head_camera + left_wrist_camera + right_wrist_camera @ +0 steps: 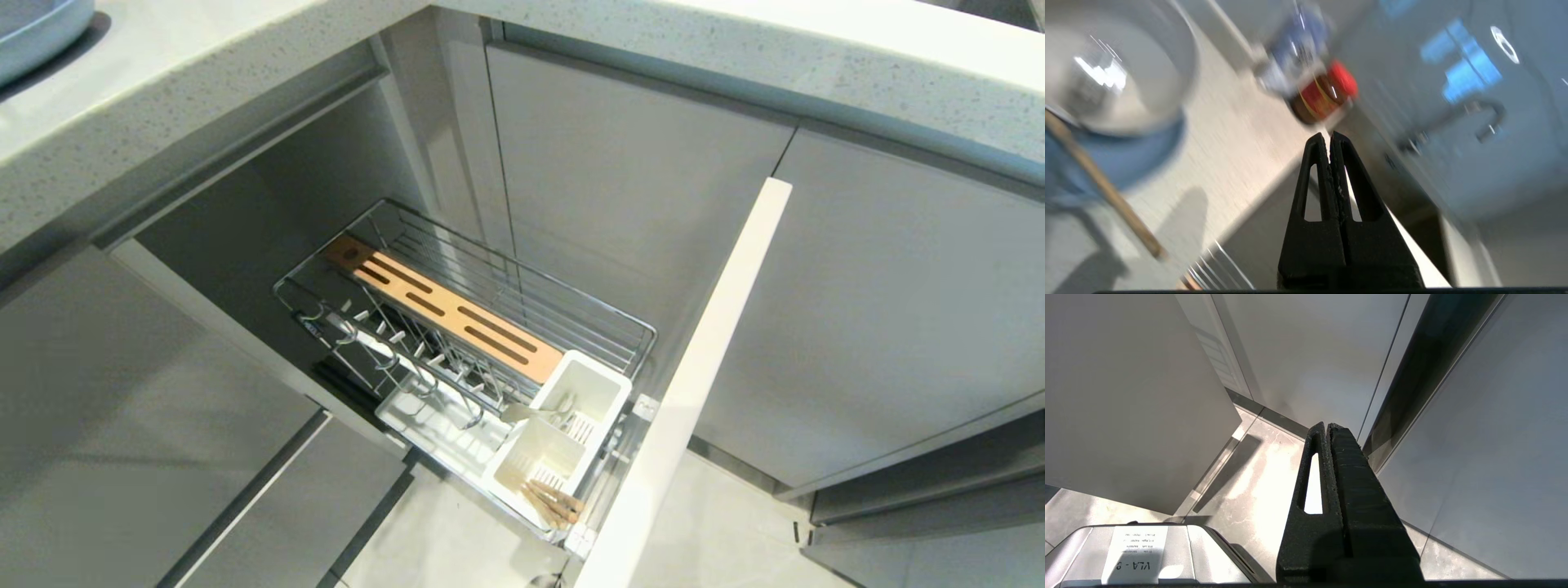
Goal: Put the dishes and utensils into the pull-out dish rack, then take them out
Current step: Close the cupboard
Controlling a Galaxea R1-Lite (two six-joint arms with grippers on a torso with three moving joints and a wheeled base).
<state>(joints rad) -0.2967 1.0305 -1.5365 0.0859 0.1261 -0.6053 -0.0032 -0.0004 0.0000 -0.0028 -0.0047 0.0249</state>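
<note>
Pull-out dish rack: drawn out from the grey cabinet below the surface; its plate prongs stand bare.
Caddy: white, at the rack's front end, just behind the grey front panel.
Chopsticks in rack: light-brown ends lying in the caddy's front compartment.
Spoon: apparently a slim metal piece in the caddy's rear compartment; too small to be sure.
White bowl: on the surface, resting in the pale blue plate; both well apart from the rack.
Wooden stick: lies across the plate's rim; probably a chopstick.
Left tool: clenched on nothing, above the surface beside the plate, pointing towards a red-capped jar.
Right tool: clenched and empty, parked low over the floor beside the cabinet fronts.
Step in hand (judged): unloading; the left tool should leave the bowl and plate on the surface, go back empty towards the rack, and avoid knocking the stick.
View contrast: only the head view shows the whole rack and its contents; only the left wrist view shows the bowl, stick and jar; neither tool appears in the head view.
</note>
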